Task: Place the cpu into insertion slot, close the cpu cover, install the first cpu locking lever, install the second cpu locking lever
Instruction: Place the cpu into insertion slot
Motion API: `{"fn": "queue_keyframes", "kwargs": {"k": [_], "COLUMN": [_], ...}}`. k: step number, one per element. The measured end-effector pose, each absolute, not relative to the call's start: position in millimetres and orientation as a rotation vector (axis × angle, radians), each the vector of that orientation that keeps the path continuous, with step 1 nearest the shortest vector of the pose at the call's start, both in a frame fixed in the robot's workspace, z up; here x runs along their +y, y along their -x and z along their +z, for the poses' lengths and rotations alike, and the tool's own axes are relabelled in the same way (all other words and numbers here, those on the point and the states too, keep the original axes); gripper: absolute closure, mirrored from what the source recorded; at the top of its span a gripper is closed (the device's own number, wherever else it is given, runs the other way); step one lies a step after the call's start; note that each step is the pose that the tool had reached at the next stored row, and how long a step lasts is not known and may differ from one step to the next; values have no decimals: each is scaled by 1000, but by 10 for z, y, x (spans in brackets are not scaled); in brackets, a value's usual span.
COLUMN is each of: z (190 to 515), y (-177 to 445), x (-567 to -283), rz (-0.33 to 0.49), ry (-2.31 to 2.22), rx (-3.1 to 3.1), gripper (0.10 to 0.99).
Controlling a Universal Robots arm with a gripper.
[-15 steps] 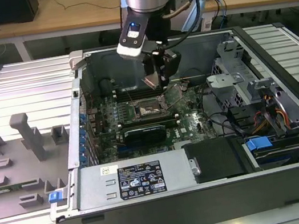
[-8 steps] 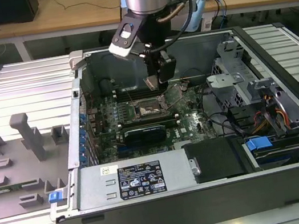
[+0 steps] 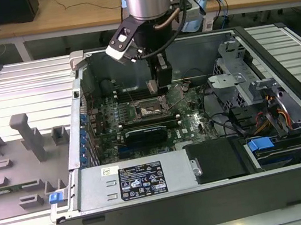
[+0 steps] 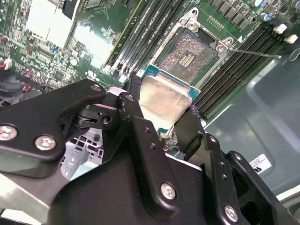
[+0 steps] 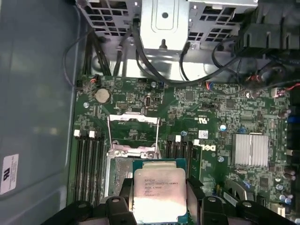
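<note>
While the arm hangs inside the open computer case [image 3: 223, 196], the gripper [image 4: 162, 118] has its fingers [image 4: 135, 110] pinching the cpu [image 4: 165, 96] by two opposite edges, metal lid facing up at the wrist cameras.

The bit that matters: the insertion slot [image 4: 190, 50] sits right under and just past the chip. In the second wrist view the pin field is bare and the chip hangs over its near edge. In the first wrist view the cpu [image 5: 159, 194] covers part of the slot [image 5: 117, 171], and its sides look about square with the silver rim. I'd say it's above the socket rather than seated, though how much gap is left I can't tell.

The cpu cover [image 5: 133, 120] is flipped open away from the pins, so nothing blocks the way down. One thin locking lever [image 4: 255, 53] sticks out free beside the slot.

On writing: there's faint print on the chip's lid, a big black and white sticker [image 3: 142, 179] on the box at the case's front, a white label [image 5: 9, 173] on the case wall, and white markings on the green board.
</note>
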State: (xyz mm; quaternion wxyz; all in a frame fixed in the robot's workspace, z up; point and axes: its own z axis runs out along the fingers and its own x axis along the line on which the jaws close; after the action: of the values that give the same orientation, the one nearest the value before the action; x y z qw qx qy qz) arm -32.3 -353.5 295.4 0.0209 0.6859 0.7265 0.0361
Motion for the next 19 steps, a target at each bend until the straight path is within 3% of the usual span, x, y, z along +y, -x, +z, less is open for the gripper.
{"fn": "queue_keyframes", "kwargs": {"k": [19], "z": [2481], "y": [440], "x": [-3374], "rz": [132], "ry": [-2164], "rx": [2192], "gripper": [545]}}
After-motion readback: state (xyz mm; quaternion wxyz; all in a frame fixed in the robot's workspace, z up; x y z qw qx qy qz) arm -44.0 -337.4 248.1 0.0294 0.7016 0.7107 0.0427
